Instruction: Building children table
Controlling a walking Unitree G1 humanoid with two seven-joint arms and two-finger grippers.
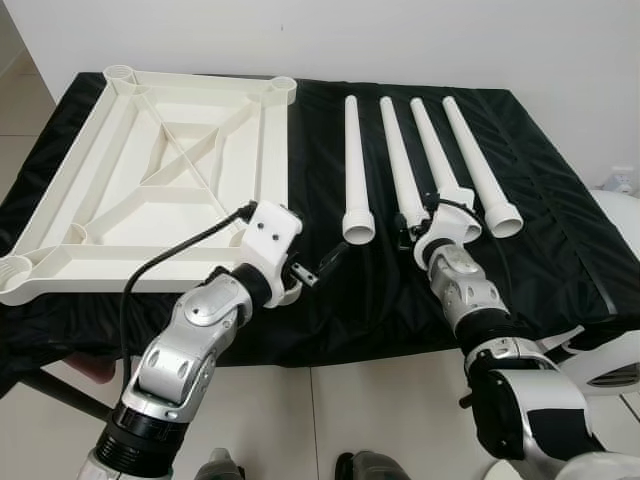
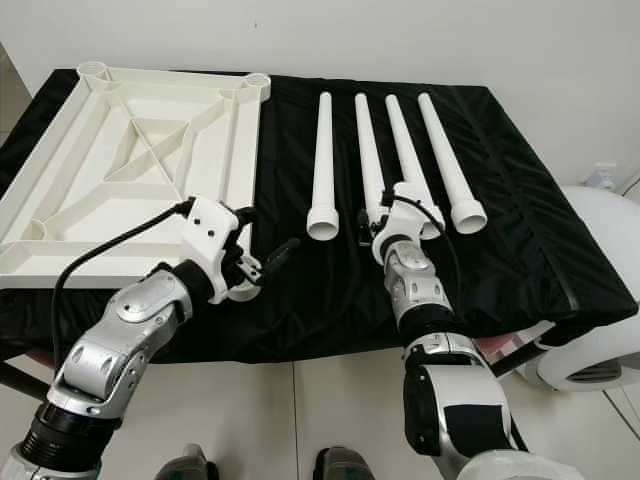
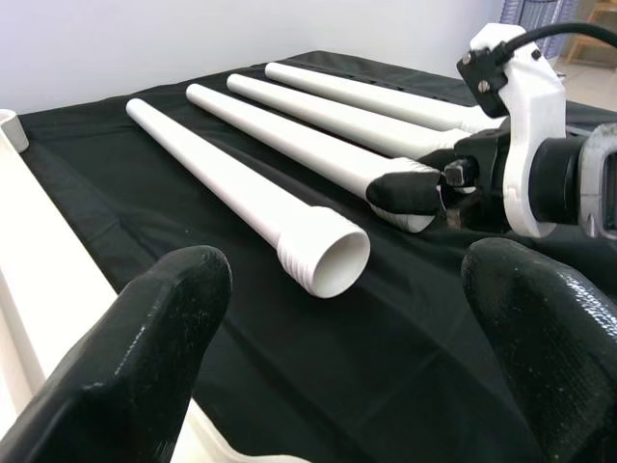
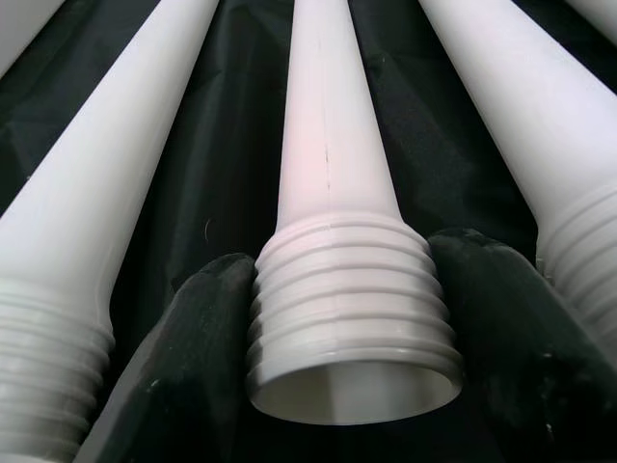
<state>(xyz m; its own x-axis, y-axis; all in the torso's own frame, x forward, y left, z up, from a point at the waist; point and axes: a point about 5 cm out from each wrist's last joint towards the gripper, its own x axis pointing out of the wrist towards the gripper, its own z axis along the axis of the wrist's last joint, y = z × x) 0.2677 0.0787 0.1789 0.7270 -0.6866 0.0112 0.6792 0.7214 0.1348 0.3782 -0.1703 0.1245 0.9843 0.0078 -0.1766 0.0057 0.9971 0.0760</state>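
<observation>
Right tool clamps threaded leg; left tool spread.

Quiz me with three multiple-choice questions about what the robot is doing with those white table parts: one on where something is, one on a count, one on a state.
1. Where does the white tabletop lie?
A. on the black cloth, left of the legs
B. on the floor
C. stacked on the legs

2. How many white legs lie on the cloth?
A. two
B. four
C. six

3. What is the right gripper doing?
A. hanging idle
B. gripping the tabletop
C. closing around one leg's threaded end

Answers:
1. A, the upside-down tabletop rests on the black cloth to the robot's left.
2. B, four legs lie side by side.
3. C, its black fingers flank the third leg from the left at its threaded end, while the left gripper hovers open.
</observation>
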